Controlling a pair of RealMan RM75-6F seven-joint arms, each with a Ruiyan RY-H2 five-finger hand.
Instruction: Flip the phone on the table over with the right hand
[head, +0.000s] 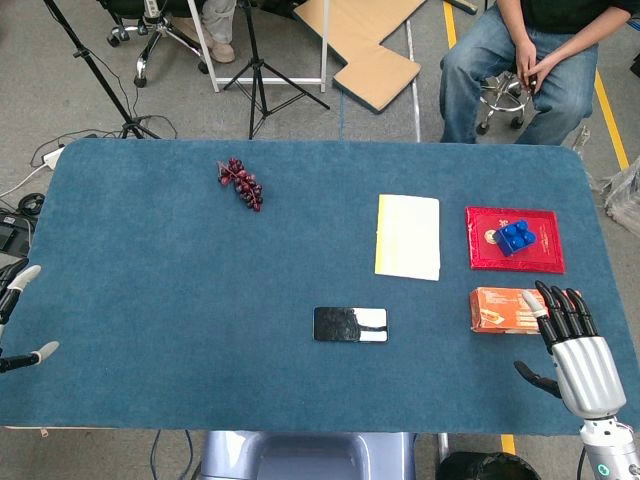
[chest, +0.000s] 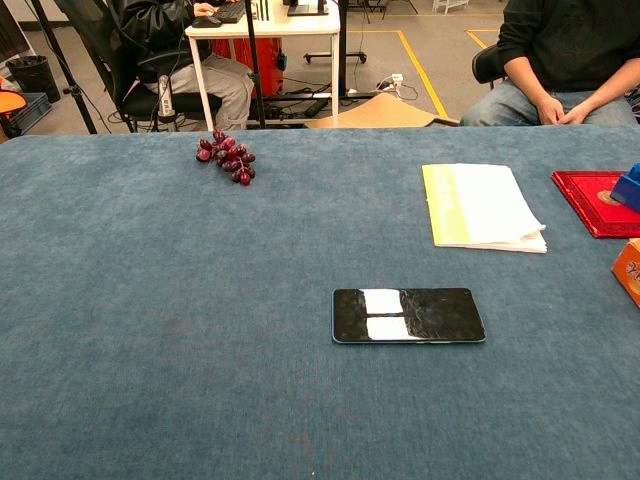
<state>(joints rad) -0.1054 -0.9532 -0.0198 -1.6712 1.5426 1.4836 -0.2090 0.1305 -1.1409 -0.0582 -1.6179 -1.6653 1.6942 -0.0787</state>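
The phone (head: 350, 324) lies flat on the blue table (head: 200, 300), near the front middle, its glossy black face up and reflecting ceiling lights; the chest view shows the phone (chest: 408, 315) a little right of centre. My right hand (head: 573, 355) hovers at the front right corner, fingers spread and pointing away from me, holding nothing, well to the right of the phone. My left hand (head: 18, 320) shows only as fingertips at the left edge, spread apart and empty. Neither hand appears in the chest view.
An orange box (head: 503, 310) lies just ahead of my right hand. Behind it sits a red booklet (head: 515, 240) with a blue block (head: 516, 236) on top. A yellow-white notepad (head: 408, 236) lies beyond the phone. Purple grapes (head: 241, 184) rest at the back left.
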